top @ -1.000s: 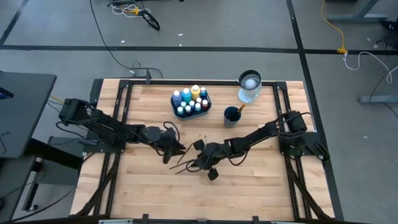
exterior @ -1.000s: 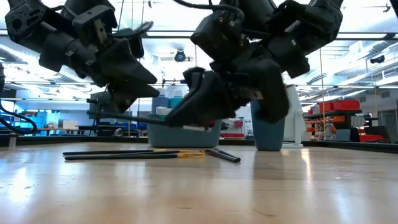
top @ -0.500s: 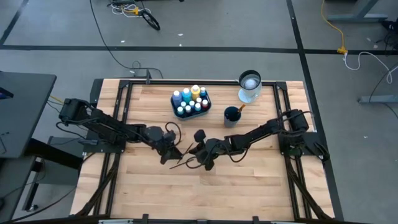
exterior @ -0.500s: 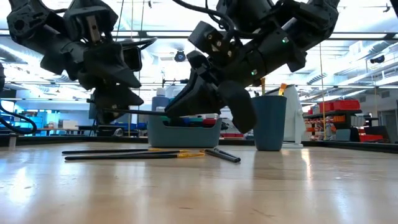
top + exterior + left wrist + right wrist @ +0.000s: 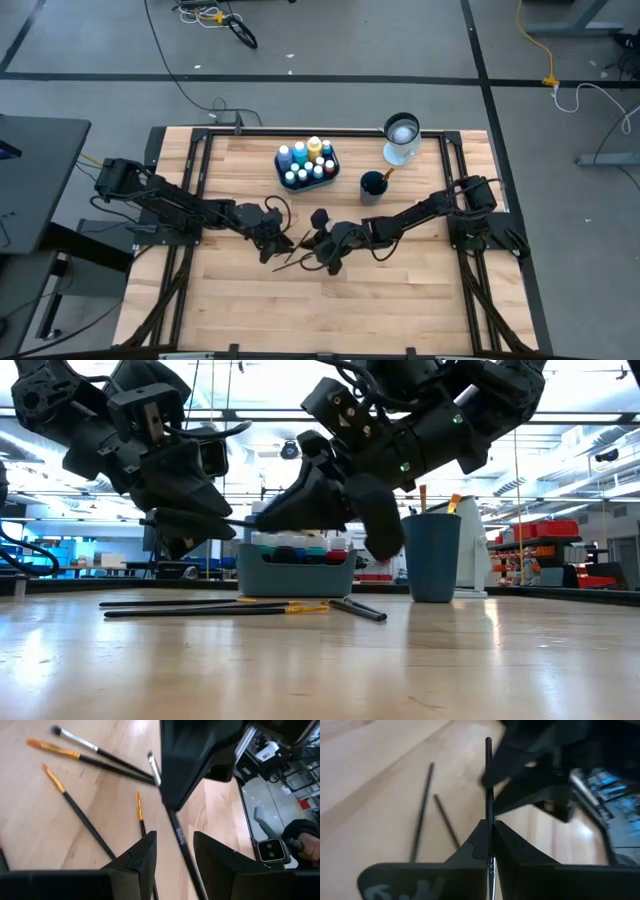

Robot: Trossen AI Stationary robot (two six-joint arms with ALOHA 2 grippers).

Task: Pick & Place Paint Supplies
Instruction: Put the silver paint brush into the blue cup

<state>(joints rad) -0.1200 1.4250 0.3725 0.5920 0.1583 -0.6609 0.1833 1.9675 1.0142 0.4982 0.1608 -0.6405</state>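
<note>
Holding a thin brush [image 5: 488,780] pinched flat between its pressed-together fingers, the right gripper [image 5: 322,246] sits mid-desk, just beside the left gripper [image 5: 283,243]. My guess is it's a handoff: the left gripper's fingers are spread with the same brush's shaft running through the gap, so nothing is clamped on that side yet. Makes sense if the right arm lifted it off the desk [image 5: 420,290] and the left needs a better angle for dropping it somewhere.

The rest of the loose brushes [image 5: 90,760] lie flat on the wood right under the two grippers. The paint bottles [image 5: 307,160] are already standing in the teal tray [image 5: 296,574] toward the back, and the blue cup [image 5: 373,186] next to it has a brush or two poking out, so that's probably where these go.

View differences: the overhead shot just shows a dark tangle where the grippers meet. The left wrist view counts separate brushes with orange tips, and the right wrist view shows the pinch clearly. The low view shows both grippers are lifted clear of the desk.
</note>
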